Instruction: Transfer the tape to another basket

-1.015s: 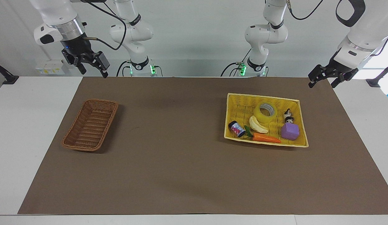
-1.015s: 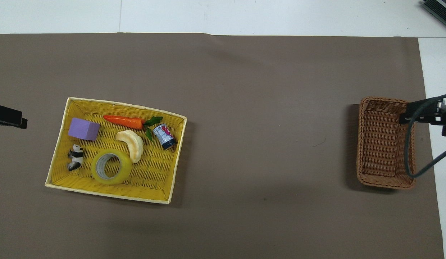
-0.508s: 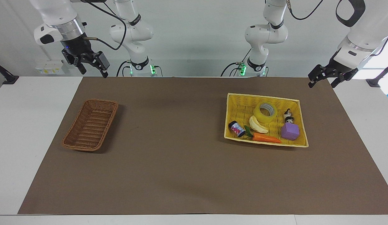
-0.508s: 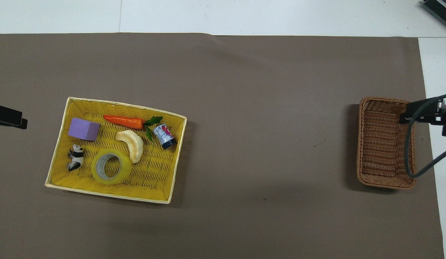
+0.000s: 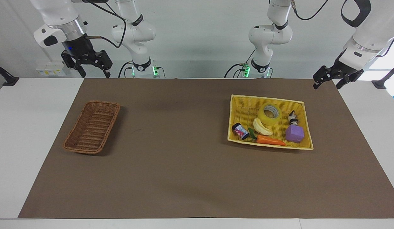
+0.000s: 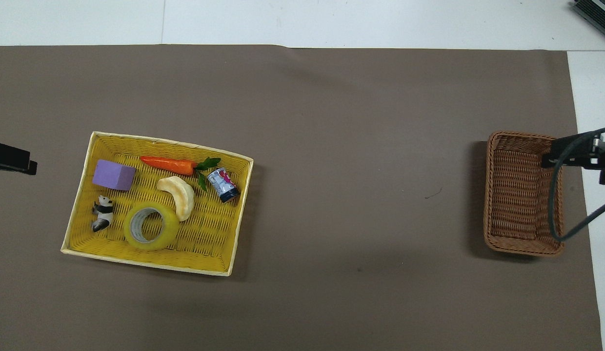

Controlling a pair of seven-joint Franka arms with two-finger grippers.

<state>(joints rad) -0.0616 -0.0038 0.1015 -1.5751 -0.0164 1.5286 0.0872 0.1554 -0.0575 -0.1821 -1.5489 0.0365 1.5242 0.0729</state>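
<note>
The yellow tape roll (image 5: 269, 114) lies flat in the larger yellow basket (image 5: 267, 98), in the part of it nearer the robots; it also shows in the overhead view (image 6: 151, 226). The dark brown wicker basket (image 5: 92, 127) stands empty at the right arm's end of the mat, and shows in the overhead view too (image 6: 522, 192). My right gripper (image 5: 94, 73) hangs open and empty in the air over the mat's short edge, above the brown basket's end of the table. My left gripper (image 5: 326, 85) hangs open and empty over the mat's short end, beside the yellow basket.
The yellow basket also holds a pale banana (image 5: 262, 126) touching the tape, a carrot (image 5: 270, 140), a purple block (image 5: 294, 133), a panda figurine (image 5: 292, 117) and a small can (image 5: 240, 131). A brown mat (image 5: 184, 159) covers the table between the baskets.
The right gripper has turned a little about its wrist, staying high. The left gripper, the tape and both baskets have not moved.
</note>
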